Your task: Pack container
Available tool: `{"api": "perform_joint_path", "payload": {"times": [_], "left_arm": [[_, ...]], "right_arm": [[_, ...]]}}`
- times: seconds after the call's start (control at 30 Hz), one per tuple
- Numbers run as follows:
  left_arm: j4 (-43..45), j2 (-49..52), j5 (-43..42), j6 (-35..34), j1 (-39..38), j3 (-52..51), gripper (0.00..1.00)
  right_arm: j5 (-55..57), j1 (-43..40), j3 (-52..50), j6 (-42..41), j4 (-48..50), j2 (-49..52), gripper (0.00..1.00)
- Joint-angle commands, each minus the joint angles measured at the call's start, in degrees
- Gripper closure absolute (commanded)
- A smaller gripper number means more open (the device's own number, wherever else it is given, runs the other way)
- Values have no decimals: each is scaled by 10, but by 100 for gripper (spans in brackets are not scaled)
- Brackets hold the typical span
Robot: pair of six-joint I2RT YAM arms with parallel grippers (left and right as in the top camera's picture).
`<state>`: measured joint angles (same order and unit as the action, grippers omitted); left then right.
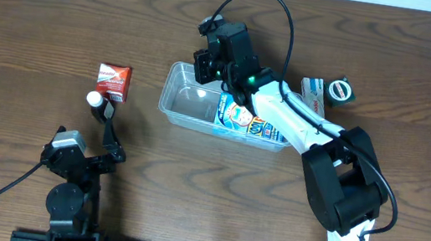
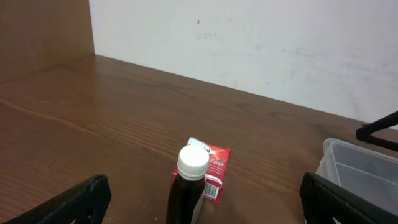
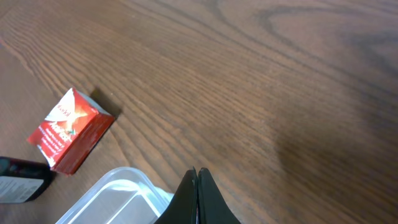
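Beside the red box (image 2: 219,163), left jaws gape short of the bottle (image 2: 191,163) — skewed approach could topple it; right jaws clenched, empty.

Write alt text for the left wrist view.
A white-capped dark bottle stands upright on a wooden table, framed by the open left gripper. A red packet lies just behind it; a clear container shows at the right edge.

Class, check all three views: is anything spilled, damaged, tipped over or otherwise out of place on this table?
Nothing stands out. The dark bottle stands upright and capped, the red box looks intact, only turned slightly askew, and the blue snack pack lies inside the clear container. No spill shows in any view.
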<state>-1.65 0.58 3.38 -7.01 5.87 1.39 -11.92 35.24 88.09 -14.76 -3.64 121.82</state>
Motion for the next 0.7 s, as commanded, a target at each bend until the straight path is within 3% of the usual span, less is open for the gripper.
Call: {"api": "perform_joint_path", "payload": {"times": [0.0,0.67], "left_arm": [[-22,-3,7,10,-2,-12,2],[-21,-3,7,10,-2,-12,2]], "right_arm": [[-24,8,3,-9,-4,-5,99],[-64,8,5,-8,-35,-9,99]]}}
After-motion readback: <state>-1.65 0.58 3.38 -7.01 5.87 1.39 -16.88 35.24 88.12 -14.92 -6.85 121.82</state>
